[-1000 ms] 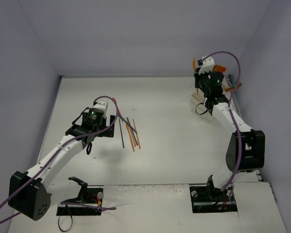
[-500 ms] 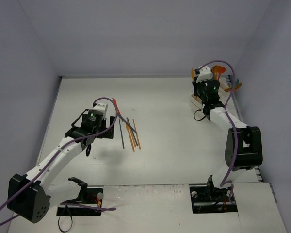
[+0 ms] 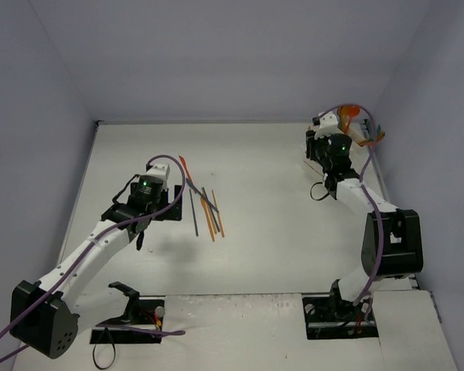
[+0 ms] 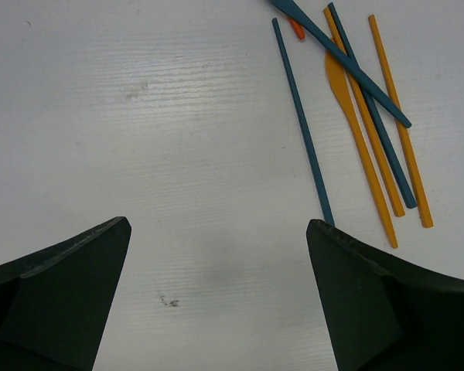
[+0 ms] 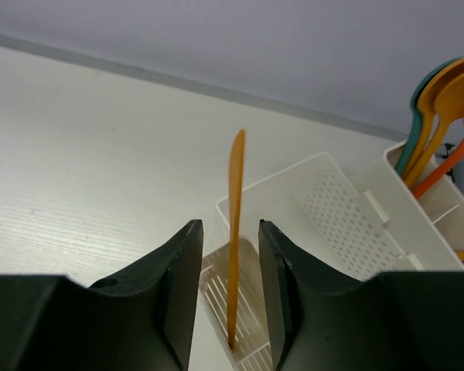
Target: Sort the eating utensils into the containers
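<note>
Several orange and dark teal eating utensils lie loose on the white table; the left wrist view shows them at the upper right. My left gripper hovers open over bare table just left of them. At the back right, my right gripper is above the white containers. Its jaws stand apart on either side of an upright orange knife, with a gap on each side. The knife's lower end rests in a slotted container.
A neighbouring white bin holds orange and teal spoons standing up. The containers sit in the table's back right corner by the grey walls. Purple cables loop over both arms.
My right gripper has shifted slightly over the containers and its jaws have parted from the orange knife. The left arm has barely moved.
</note>
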